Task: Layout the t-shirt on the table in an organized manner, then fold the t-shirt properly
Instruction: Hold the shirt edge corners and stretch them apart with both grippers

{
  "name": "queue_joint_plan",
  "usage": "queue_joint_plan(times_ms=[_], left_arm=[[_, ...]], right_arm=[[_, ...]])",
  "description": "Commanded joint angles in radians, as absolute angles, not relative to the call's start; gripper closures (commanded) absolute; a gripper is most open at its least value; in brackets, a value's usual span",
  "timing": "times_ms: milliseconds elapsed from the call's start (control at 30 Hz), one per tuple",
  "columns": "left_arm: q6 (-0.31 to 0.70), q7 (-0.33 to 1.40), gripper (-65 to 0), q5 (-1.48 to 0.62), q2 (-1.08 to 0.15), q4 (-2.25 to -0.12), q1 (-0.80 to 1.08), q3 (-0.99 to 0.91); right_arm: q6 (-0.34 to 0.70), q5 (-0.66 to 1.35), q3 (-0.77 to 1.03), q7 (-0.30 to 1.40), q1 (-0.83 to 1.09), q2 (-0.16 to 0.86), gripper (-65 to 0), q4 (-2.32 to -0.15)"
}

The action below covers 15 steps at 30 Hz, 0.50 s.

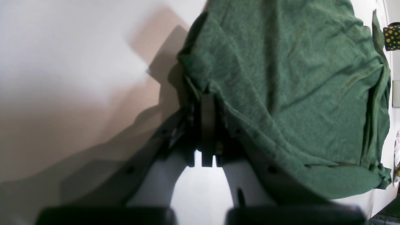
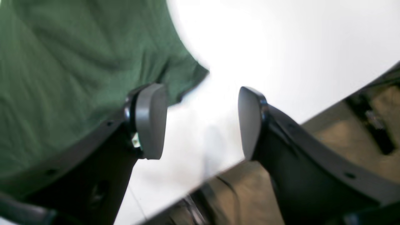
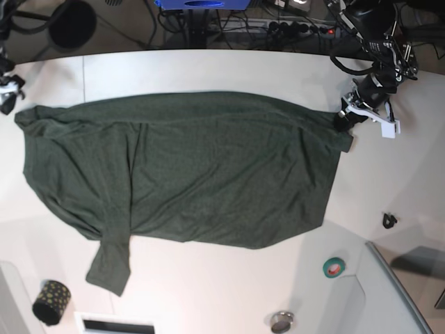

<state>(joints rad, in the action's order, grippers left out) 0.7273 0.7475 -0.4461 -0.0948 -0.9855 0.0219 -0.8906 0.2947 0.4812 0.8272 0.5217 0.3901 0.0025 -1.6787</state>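
The left end effector (image 1: 207, 125) is pinched tight on a hem corner of the t-shirt (image 3: 188, 167), at the upper right of the base view. The right end effector (image 2: 200, 122) stands wide with nothing between its pads, over bare white surface (image 3: 208, 69) beside the cloth's edge at the upper left. The shirt lies spread across the middle of the surface, one sleeve trailing toward the lower left. It looks light, limp and prone to bunching, so corners and hems are the best holds. The surface's far rim runs close behind both arms; the lower right carries a tape roll (image 3: 334, 266) and a small black clip (image 3: 389, 220)
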Motion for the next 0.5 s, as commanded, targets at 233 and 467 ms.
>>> queue_joint_plan(times_ms=[233,467], left_arm=[[0.698,0.796,0.0,-0.38,-0.097,-0.984,0.031,-0.889],[0.698,0.796,0.0,-0.381,-0.11,-0.986,0.038,-0.889]], right_arm=[[0.553,0.573,0.863,0.716,0.282,0.107,-33.9,-1.468],[0.567,0.578,0.863,0.75,0.217,0.111,-34.1,-1.334]])
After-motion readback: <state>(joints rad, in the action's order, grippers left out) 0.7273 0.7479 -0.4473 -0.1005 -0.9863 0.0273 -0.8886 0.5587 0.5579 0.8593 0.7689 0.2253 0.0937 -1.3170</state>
